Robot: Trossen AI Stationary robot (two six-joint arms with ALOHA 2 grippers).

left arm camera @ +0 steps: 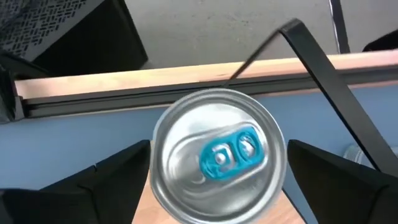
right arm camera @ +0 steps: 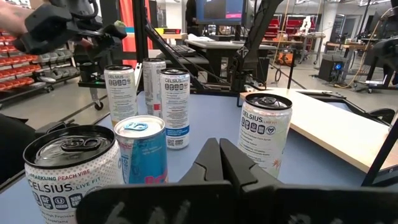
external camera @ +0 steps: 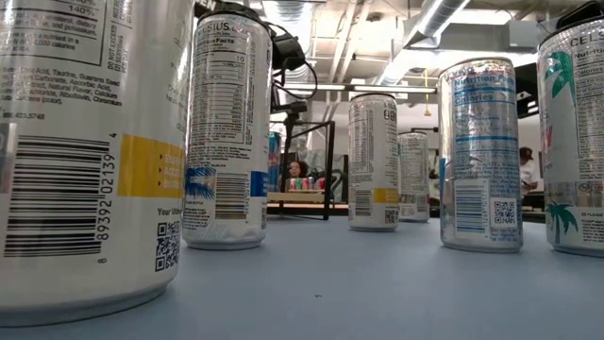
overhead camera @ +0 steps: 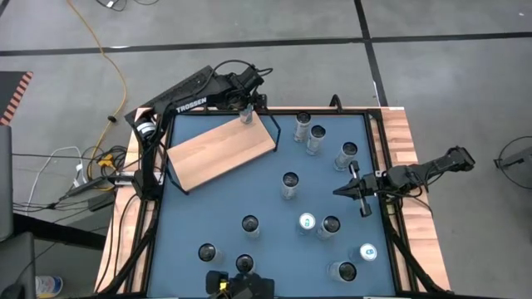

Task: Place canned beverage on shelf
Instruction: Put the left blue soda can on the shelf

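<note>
Overhead view, left to right. At far left the dark left arm reaches in over the back-left corner of the blue counter (overhead camera: 249,195). Its left hand (overhead camera: 246,108) sits directly above a silver canned beverage with a blue pull tab (overhead camera: 246,115), which stands upright at the back edge of the shelf, a flat pale-wood board with thin black wire frame (overhead camera: 220,149) lying tilted on the counter.

Left wrist view: can top (left arm camera: 217,163) fills the centre, w/ the two dark fingers (left arm camera: 109,186) spread wide on either side, clear of the can wall. So the left hand is open and grips nothing; the can rests on the board by itself.

Key relation: can is straight below the left hand, long axis vertical, in line w/ the hand's approach. Judgement: can looks already placed; the next move likely calls for a straight lift, no sideways drift, or a finger may clip the can and tip it.

Centre to right: roughly a dozen more upright cans scattered over the counter, well apart from the board.

Far right: right hand (overhead camera: 345,190) hovers over the counter's right side, fingers closed together, empty, much farther from the shelf than the left.
</note>
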